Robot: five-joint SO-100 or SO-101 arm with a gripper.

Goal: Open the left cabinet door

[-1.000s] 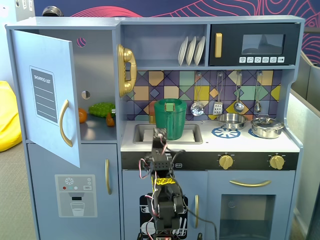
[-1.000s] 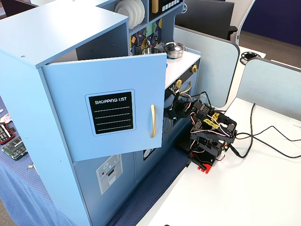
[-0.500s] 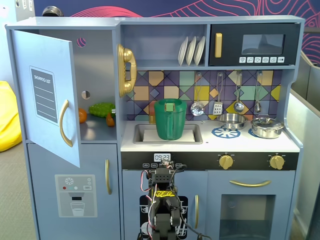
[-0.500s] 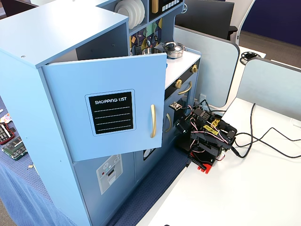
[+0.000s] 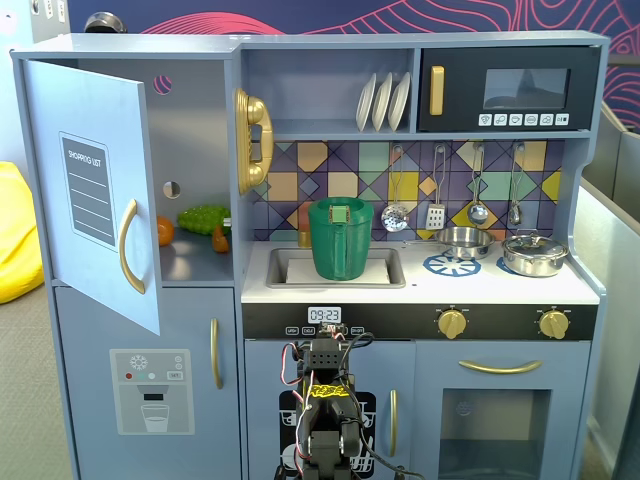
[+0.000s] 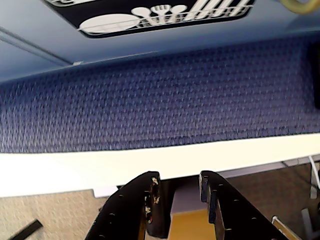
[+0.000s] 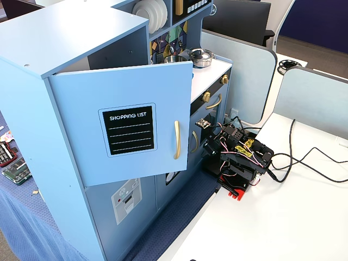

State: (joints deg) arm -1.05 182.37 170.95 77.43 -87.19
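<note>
Left cabinet door (image 5: 95, 190) standing open – gripper (image 6: 179, 192) jaws slightly apart, holding nothing, hanging over blue cloth (image 6: 150, 100) and white table (image 7: 283, 217).

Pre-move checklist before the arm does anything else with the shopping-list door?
1. Blue-grey door with black SHOPPING LIST panel swung open: ok.
2. Its gold bar handle free of the gripper: ok.
3. Black two-finger gripper empty, jaws slightly parted: ok.
4. Arm folded low in front of the kitchen, clear of the door's swing: ok.
5. Toy vegetables inside the compartment staying on the shelf: ok.
6. Loose cables on the white table clear of the arm: cannot tell.
</note>
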